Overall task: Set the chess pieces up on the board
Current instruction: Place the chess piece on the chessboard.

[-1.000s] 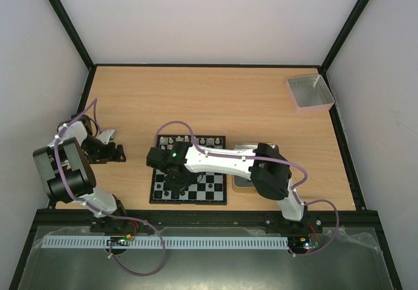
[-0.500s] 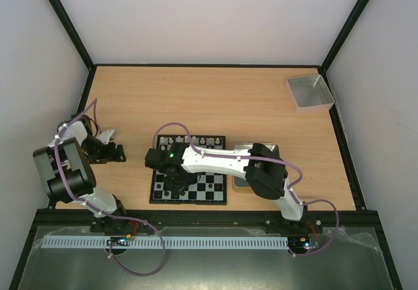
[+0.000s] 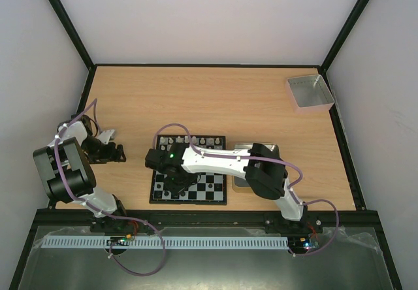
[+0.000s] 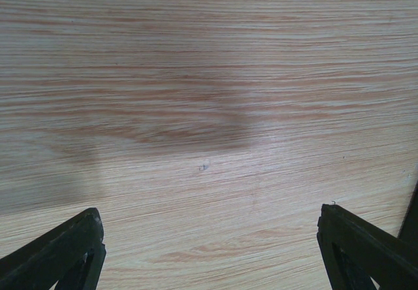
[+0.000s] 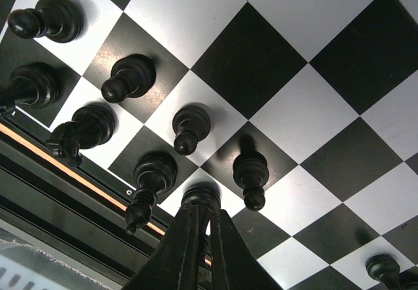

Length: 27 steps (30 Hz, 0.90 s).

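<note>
Top external view: the left hand (image 4: 212, 254) hangs wide and empty over the pale wooden surface (image 4: 209, 107), probably parked clear of the work; rightward, the small black-and-white chequered chessboard (image 3: 210, 187) lies near the front edge, tiny black chess pieces (image 5: 189, 128) standing on its near rows; the right hand (image 5: 201, 215) is pinched narrow on one black piece (image 5: 200, 191), apparently to seat it on a back-row square.
</note>
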{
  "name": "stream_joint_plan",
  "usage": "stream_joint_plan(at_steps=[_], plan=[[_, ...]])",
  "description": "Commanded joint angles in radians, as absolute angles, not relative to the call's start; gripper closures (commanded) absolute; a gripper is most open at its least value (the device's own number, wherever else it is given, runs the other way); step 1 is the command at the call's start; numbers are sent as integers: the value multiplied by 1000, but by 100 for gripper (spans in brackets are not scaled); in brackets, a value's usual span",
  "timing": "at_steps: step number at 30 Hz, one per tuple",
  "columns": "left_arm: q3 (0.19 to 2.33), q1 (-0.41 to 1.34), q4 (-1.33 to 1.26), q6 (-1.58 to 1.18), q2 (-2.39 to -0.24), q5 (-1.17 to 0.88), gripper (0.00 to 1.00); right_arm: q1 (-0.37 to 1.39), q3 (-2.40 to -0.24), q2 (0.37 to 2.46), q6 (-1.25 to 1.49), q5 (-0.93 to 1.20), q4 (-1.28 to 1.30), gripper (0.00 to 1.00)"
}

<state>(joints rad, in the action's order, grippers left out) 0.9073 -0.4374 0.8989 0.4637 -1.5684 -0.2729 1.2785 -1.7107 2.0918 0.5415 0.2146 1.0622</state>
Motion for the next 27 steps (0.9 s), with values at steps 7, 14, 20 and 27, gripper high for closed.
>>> stream_joint_plan(at_steps=[7,14,20,27], plan=[[897,-440,916,469,-1572,-285,11,1292,-1697,2085,534,224,1068,94],[898,-440,915,470,-1572,-286,11,1295,-1698,2084,538,219,1071,94],[898,-440,916,471,-1571,-285,11,1295,-1712,2077,553,177,1068,92],[898,-440,914,469,-1568,-285,11,1295,-1739,2062,590,82,1072,93]])
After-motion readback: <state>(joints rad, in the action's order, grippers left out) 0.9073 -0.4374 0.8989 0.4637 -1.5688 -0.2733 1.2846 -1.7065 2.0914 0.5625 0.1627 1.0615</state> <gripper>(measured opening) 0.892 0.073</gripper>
